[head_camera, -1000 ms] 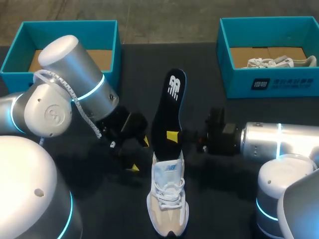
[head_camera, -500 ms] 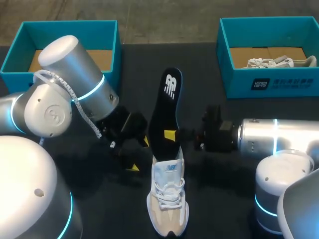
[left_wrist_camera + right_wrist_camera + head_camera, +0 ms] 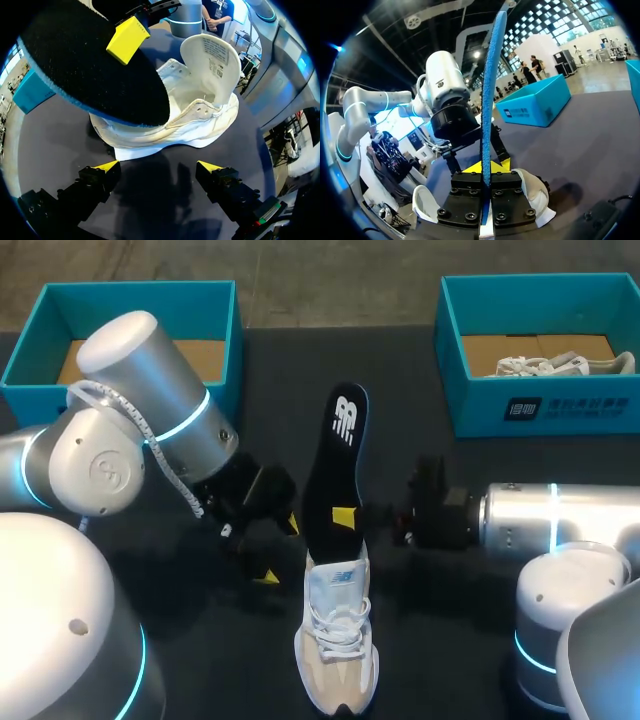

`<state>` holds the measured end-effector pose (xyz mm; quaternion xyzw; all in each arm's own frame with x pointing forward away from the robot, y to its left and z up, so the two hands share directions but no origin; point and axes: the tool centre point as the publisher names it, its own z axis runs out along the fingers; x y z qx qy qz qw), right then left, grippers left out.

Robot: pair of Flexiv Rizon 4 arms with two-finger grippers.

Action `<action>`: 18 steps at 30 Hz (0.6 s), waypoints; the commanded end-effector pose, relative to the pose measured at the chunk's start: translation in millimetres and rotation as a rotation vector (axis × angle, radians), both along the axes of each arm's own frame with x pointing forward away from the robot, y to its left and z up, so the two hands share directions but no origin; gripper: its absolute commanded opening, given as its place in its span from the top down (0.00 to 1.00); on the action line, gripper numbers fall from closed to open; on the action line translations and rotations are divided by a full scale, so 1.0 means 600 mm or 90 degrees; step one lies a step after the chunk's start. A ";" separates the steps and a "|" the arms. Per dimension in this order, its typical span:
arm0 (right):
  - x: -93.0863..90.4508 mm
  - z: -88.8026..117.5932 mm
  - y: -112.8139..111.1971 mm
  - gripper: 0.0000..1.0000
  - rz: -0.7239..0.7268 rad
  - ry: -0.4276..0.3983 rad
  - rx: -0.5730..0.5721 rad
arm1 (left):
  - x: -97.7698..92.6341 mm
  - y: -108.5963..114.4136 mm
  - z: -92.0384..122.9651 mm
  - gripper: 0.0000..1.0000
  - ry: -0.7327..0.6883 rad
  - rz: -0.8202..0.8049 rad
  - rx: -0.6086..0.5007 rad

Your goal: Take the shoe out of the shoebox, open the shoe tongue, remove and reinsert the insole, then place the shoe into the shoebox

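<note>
1. The left claw (image 3: 157,166) hangs open just beside the shoe, low over the dark counter (image 3: 220,660), gripping nothing.
2. The white shoe (image 3: 338,640) sits mid-counter, outside both boxes, tongue lifted.
3. The black insole (image 3: 335,465) slants up from its opening, pinched edge-on in the right claw (image 3: 345,515).
4. A blue shoebox (image 3: 540,405) stands far right.

The shoe (image 3: 338,640) lies on the tabletop (image 3: 400,380). Just behind its tongue, the insole (image 3: 335,465) stands gripped in the right gripper (image 3: 345,517). The left gripper (image 3: 278,550) is left of the shoe. Far behind the shoe are the left box (image 3: 120,335) and the right box (image 3: 540,405).
</note>
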<state>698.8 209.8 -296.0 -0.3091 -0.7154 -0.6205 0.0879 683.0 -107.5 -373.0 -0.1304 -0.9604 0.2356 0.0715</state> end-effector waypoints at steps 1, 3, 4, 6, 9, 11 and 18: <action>0.001 0.000 -0.006 1.00 0.005 0.000 0.002 | -0.003 0.001 -0.001 0.00 -0.002 0.001 0.000; 0.003 -0.001 -0.006 1.00 0.010 -0.001 0.003 | -0.003 0.001 -0.001 0.00 -0.002 0.001 0.000; 0.006 -0.003 -0.006 1.00 0.013 -0.001 0.004 | -0.003 0.001 -0.001 0.00 -0.002 0.001 0.000; 0.010 -0.006 -0.003 1.00 0.024 -0.002 0.009 | -0.003 0.001 -0.001 0.00 -0.002 0.001 0.000; 0.013 -0.010 -0.001 1.00 0.034 -0.004 0.012 | -0.003 0.001 -0.001 0.00 -0.002 0.001 0.000; 0.015 -0.013 -0.002 1.00 0.046 -0.006 0.019 | -0.003 0.001 -0.001 0.00 -0.002 0.001 0.000; 0.012 -0.021 -0.002 1.00 0.056 -0.003 0.024 | -0.003 0.001 -0.001 0.00 -0.002 0.001 0.000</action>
